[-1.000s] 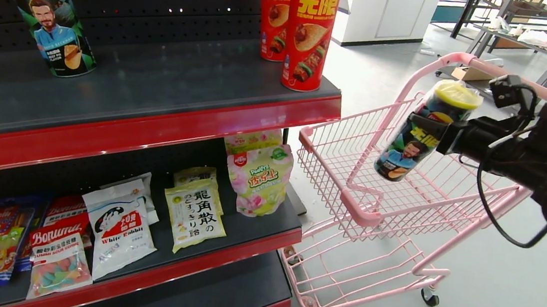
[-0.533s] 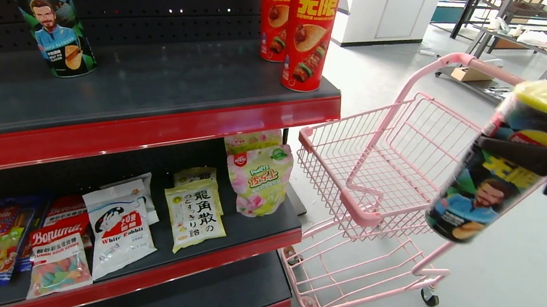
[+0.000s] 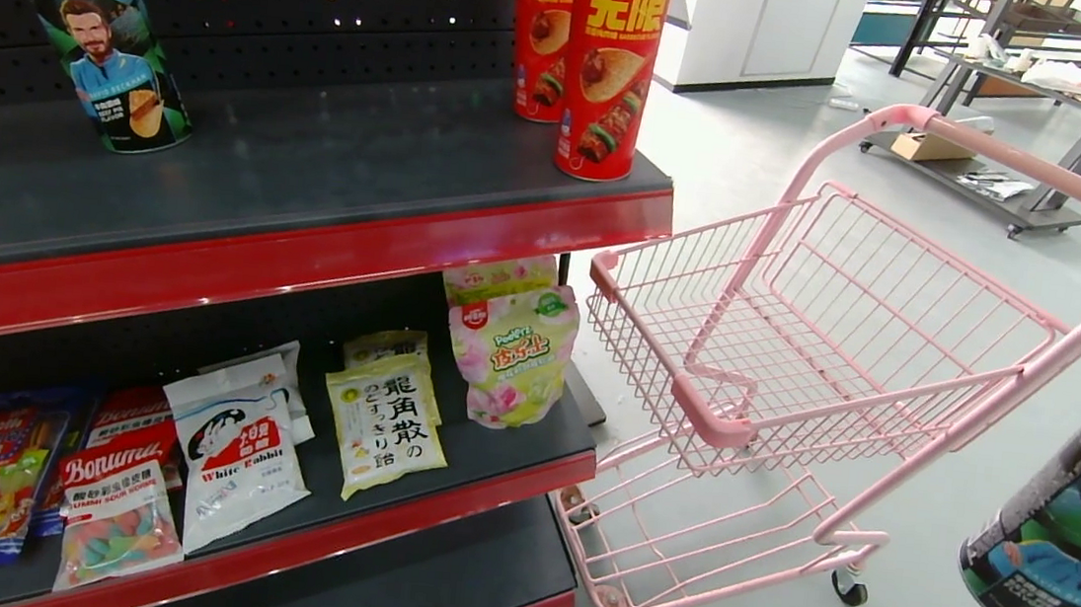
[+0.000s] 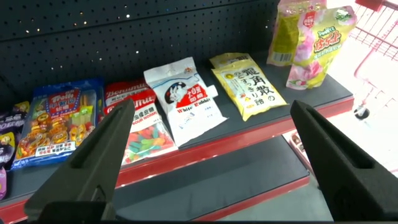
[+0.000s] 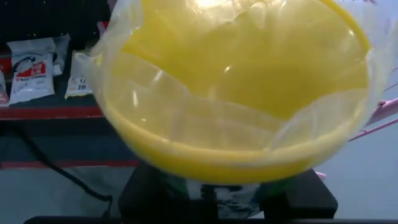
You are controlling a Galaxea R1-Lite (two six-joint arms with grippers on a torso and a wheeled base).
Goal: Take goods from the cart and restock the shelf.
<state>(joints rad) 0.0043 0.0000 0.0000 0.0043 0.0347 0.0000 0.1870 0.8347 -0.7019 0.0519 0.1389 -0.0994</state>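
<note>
A green chip can (image 3: 1067, 553) with a yellow lid (image 5: 236, 81) hangs tilted at the lower right edge of the head view, right of the pink cart (image 3: 717, 425) and level with its lower frame. My right gripper (image 5: 227, 198) is shut on it, and the lid sits close before the right wrist camera. The cart's basket shows bare wire. On the upper shelf (image 3: 316, 163) stand a matching green can (image 3: 95, 33) at the left and two red cans (image 3: 613, 63) at the right end. My left gripper (image 4: 211, 162) stands open in front of the lower shelf (image 4: 249, 134).
Snack bags lie along the lower shelf, among them a white bag (image 3: 234, 448) and a yellow one (image 3: 385, 422); a pink-green pouch (image 3: 511, 350) stands at its right end. The upper shelf has free room between the green and red cans. Tables stand far behind the cart.
My right arm has carried the green can from above the cart's basket out to the right and slightly up, close to the camera, to the lower right edge of the head view. The left arm and shelf goods are unchanged.
</note>
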